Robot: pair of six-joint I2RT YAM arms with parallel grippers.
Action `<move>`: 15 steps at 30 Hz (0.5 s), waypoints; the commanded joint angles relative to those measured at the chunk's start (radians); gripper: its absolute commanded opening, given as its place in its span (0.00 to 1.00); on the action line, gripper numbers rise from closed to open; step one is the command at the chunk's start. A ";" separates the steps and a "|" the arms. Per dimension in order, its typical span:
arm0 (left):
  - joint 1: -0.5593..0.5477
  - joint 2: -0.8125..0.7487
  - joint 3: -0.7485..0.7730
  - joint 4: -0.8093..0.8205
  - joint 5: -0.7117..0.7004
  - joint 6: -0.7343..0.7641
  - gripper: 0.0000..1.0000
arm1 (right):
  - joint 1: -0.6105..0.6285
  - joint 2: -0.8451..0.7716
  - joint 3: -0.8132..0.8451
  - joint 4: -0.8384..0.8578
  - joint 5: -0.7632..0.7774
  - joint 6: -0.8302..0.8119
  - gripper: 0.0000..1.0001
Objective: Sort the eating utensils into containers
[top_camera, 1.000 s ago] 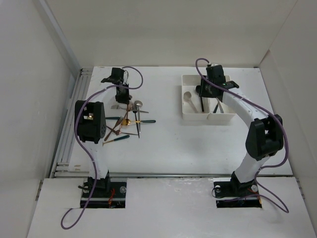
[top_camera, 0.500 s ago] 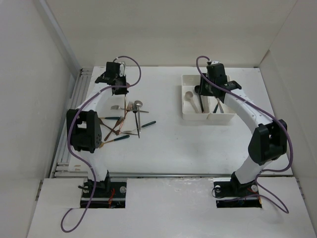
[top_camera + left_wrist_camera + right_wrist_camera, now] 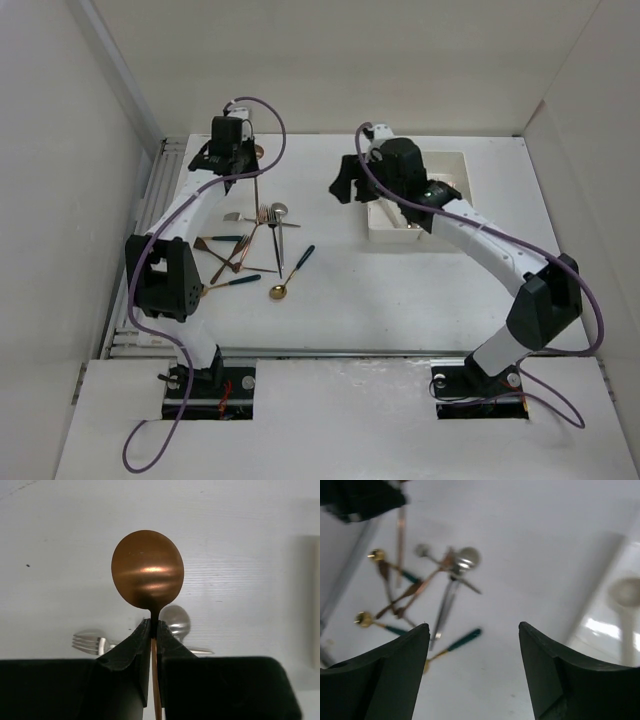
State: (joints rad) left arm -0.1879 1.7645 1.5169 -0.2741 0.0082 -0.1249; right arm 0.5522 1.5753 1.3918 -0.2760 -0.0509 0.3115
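Left jaws are pressing together on the thin neck of a copper spoon [image 3: 147, 570], just below its bowl. The bowl is standing clear beyond the tips, and the handle is running back between the fingers. The spoon is being held off the bench [image 3: 400, 300] at the far left, above the far edge of the loose utensil pile [image 3: 250, 245]. A silver fork [image 3: 90, 642] and a silver spoon [image 3: 176, 621] are lying directly beneath it.

Right jaws are standing spread and empty, facing the same pile from the tray side. A green-handled gold spoon [image 3: 290, 275] is lying nearest to them, apart from the tangle. Behind the right arm, the white two-compartment tray [image 3: 400, 238] is sitting at the far right, with a pale spoon [image 3: 625, 592] already lying in one compartment.

Likely hazards:
- **Slipping grip:** the grip is narrow and sits on a slim neck, so the copper spoon may pivot or slip during transport.
- **Arm collision:** the route to the tray is crossing the reach of the right arm, so the arms may collide.
- **Tangled pile:** the crossed handles may make the right jaws lift two pieces or scatter the rest.
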 commanded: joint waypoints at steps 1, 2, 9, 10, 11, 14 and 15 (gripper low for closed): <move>0.001 -0.141 0.005 0.035 0.136 -0.119 0.00 | 0.101 0.021 0.041 0.275 -0.206 0.069 0.78; 0.001 -0.157 -0.004 0.044 0.154 -0.140 0.00 | 0.118 0.070 0.058 0.300 -0.236 0.099 0.82; 0.001 -0.246 -0.032 0.006 0.248 -0.237 0.00 | 0.189 0.284 0.254 0.351 -0.334 0.172 0.84; 0.001 -0.255 -0.046 0.006 0.248 -0.237 0.00 | 0.189 0.296 0.265 0.362 -0.334 0.185 0.84; 0.001 -0.272 -0.046 0.006 0.263 -0.237 0.00 | 0.198 0.308 0.285 0.371 -0.334 0.195 0.84; 0.001 -0.296 -0.072 0.006 0.294 -0.248 0.00 | 0.198 0.353 0.315 0.385 -0.334 0.228 0.83; 0.001 -0.296 -0.087 0.015 0.308 -0.248 0.00 | 0.198 0.362 0.316 0.396 -0.334 0.242 0.83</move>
State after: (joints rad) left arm -0.1883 1.5146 1.4597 -0.2806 0.2535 -0.3405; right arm 0.7414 1.9400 1.6398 0.0177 -0.3573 0.5007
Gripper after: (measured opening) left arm 0.039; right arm 0.830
